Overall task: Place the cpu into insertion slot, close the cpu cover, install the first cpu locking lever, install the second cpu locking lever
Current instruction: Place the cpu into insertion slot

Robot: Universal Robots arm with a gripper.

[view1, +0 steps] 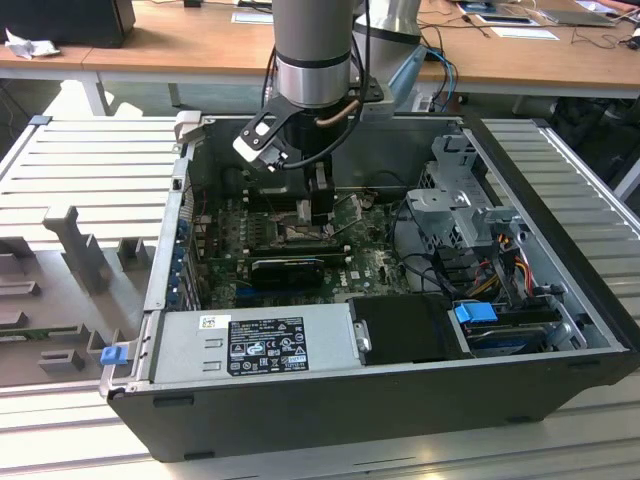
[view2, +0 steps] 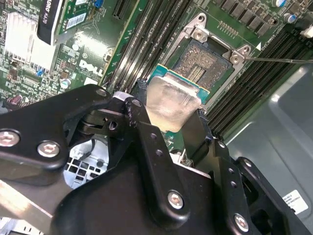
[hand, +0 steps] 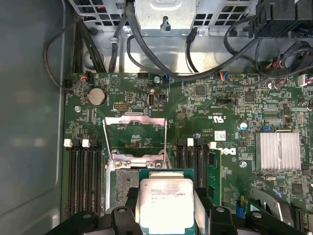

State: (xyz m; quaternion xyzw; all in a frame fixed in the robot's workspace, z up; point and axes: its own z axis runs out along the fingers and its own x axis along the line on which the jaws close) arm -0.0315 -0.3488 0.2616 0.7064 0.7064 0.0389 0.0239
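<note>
Your gripper (view2: 168,112) pinches the cpu (view2: 172,98) by two opposite edges, with a black finger (view2: 195,134) on each side and the silver top facing up. In the second wrist view the cpu hangs over one edge of the socket (view2: 203,61) and hides part of it. You cannot tell whether the two touch. The rest of the socket's contact field lies bare.

In the first wrist view the cover (hand: 132,120) is swung open on the far side of the socket from the cpu, and green board shows through its square opening. A thin lever rod (view2: 279,60) reaches out from a socket corner across the memory slots (view2: 254,78). These slots flank the socket closely on both sides, right beside your fingers.

Further out on the board you have a round battery (hand: 96,96) and a ribbed heat sink (hand: 278,151). Past the board's edge, black cables (hand: 146,49) loop in front of a metal bracket.

In the exterior view the arm (view1: 312,50) comes straight down into the open case (view1: 400,420). A black card (view1: 290,270) lies just beside the gripper. The drive cage (view1: 460,200) stands toward the exterior view's right, and the power supply (view1: 260,345) runs along the front wall.
</note>
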